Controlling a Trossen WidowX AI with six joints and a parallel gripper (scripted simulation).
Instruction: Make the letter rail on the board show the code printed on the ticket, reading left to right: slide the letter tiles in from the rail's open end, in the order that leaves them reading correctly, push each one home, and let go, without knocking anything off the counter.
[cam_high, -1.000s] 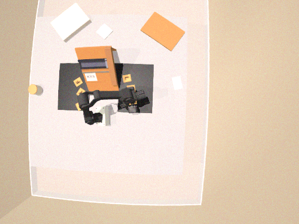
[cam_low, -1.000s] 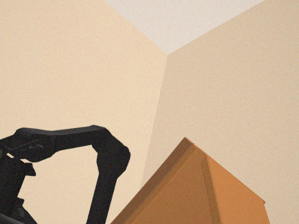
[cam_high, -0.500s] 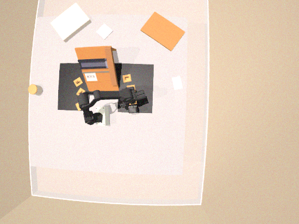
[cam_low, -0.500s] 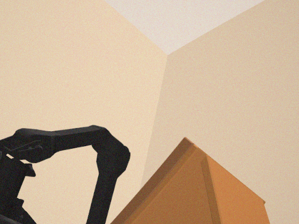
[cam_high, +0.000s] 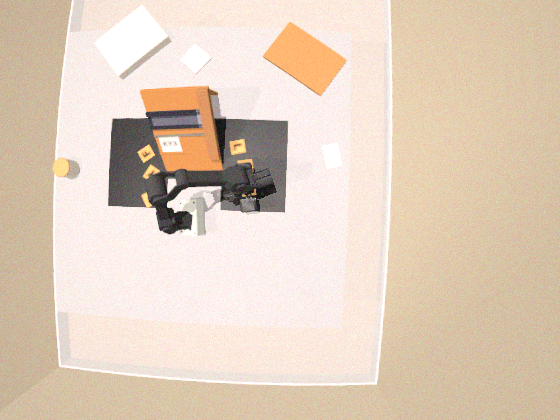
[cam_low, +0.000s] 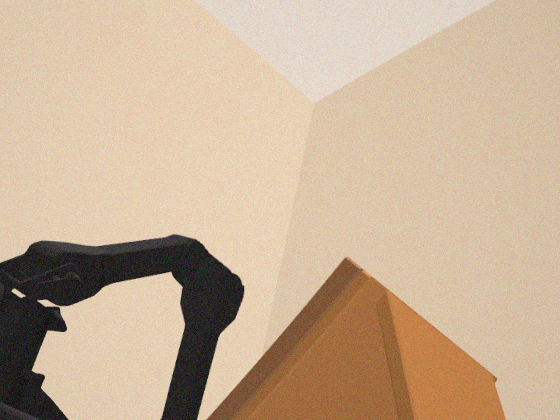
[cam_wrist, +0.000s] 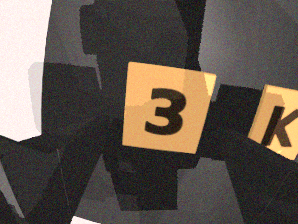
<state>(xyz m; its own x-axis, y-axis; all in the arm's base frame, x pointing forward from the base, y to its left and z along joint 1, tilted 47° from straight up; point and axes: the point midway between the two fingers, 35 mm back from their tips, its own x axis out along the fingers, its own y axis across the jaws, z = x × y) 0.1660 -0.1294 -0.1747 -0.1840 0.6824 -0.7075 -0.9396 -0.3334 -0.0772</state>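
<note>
Six letter tiles show on the desk, three to each side of the one orange board. Farthest left stands one yellow cylinder; next comes one thick white block. Left of the board, on the dark mat, lie an F tile, a partly covered tile and another beside the arm, their letters unclear. One small white square lies beyond the board. Right of the board are a tile with an angular mark, the K tile and the 3 tile. Farther right are one orange slab and one white card.

The tiles are square and yellow-orange with dark characters; the 3 tile looks upright in the wrist view. The pincer is spread above it, pinching nothing.

The dark-edged rail crosses the board, with a greyish strip inside; the white ticket sits on the board's face, its print blurred.
</note>
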